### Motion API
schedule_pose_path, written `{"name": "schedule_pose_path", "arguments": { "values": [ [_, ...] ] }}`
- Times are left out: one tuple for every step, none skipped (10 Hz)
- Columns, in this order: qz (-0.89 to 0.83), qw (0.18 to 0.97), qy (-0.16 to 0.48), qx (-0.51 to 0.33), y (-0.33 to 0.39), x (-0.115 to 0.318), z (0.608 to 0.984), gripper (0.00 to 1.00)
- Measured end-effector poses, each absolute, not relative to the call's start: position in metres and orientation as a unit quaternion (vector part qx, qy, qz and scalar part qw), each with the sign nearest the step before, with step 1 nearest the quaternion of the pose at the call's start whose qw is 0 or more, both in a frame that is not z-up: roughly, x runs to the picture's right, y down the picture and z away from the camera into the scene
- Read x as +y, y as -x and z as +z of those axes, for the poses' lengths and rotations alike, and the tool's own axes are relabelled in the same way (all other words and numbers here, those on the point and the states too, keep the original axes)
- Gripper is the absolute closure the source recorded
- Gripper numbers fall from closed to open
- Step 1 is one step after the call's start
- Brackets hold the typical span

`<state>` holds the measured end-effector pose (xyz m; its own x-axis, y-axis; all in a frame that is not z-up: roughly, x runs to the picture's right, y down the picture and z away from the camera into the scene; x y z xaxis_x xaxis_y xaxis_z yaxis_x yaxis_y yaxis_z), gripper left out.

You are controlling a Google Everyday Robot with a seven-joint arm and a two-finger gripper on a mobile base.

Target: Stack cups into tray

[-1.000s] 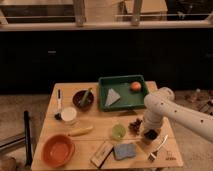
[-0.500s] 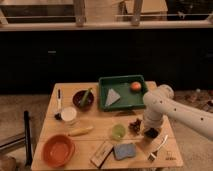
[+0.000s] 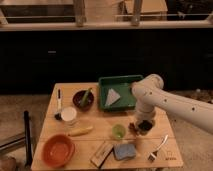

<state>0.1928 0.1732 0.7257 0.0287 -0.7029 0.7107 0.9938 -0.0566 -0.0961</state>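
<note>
The dark-green tray (image 3: pixel 120 80) stands at the back of the wooden table with a pale folded piece (image 3: pixel 112 96) in it. A light green cup (image 3: pixel 118 131) stands upright on the table in front of the tray. Just right of it is the dark cup (image 3: pixel 145 128), lifted off the table. My white arm reaches down from the right, and my gripper (image 3: pixel 143 123) holds that dark cup, shut on it. The arm's end hides most of the cup.
A maroon bowl (image 3: pixel 82 98) with a green utensil stands left of the tray. A white container (image 3: pixel 68 115), a yellow item (image 3: pixel 80 131) and an orange bowl (image 3: pixel 58 150) lie on the left. A blue sponge (image 3: pixel 124 150) and a fork (image 3: pixel 159 146) are near the front edge.
The arm has moved up and to the left with the dark cup. Nothing else on the table has visibly shifted.
</note>
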Motion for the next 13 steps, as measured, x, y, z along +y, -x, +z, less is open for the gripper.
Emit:
{"name": "schedule_pose_path", "arguments": {
  "values": [
    [-0.657, 0.644, 0.316, -0.231, -0.182, 0.168, 0.725, 1.0],
    [-0.657, 0.643, 0.321, -0.228, -0.173, 0.163, 0.725, 1.0],
    [-0.658, 0.641, 0.326, -0.225, -0.161, 0.159, 0.725, 1.0],
    [-0.66, 0.638, 0.328, -0.221, -0.149, 0.154, 0.725, 1.0],
    [-0.663, 0.636, 0.329, -0.218, -0.136, 0.151, 0.724, 1.0],
    [-0.666, 0.634, 0.328, -0.216, -0.125, 0.148, 0.723, 1.0],
    [-0.669, 0.632, 0.327, -0.213, -0.117, 0.146, 0.722, 1.0],
    [-0.672, 0.63, 0.327, -0.211, -0.11, 0.145, 0.72, 1.0],
    [-0.675, 0.628, 0.326, -0.21, -0.101, 0.144, 0.719, 1.0],
    [-0.676, 0.628, 0.325, -0.209, -0.096, 0.143, 0.717, 1.0],
    [-0.675, 0.629, 0.324, -0.208, -0.091, 0.144, 0.716, 1.0],
    [-0.675, 0.631, 0.32, -0.209, -0.082, 0.145, 0.715, 1.0],
    [-0.672, 0.635, 0.316, -0.212, -0.076, 0.146, 0.714, 1.0]
  ]
}}
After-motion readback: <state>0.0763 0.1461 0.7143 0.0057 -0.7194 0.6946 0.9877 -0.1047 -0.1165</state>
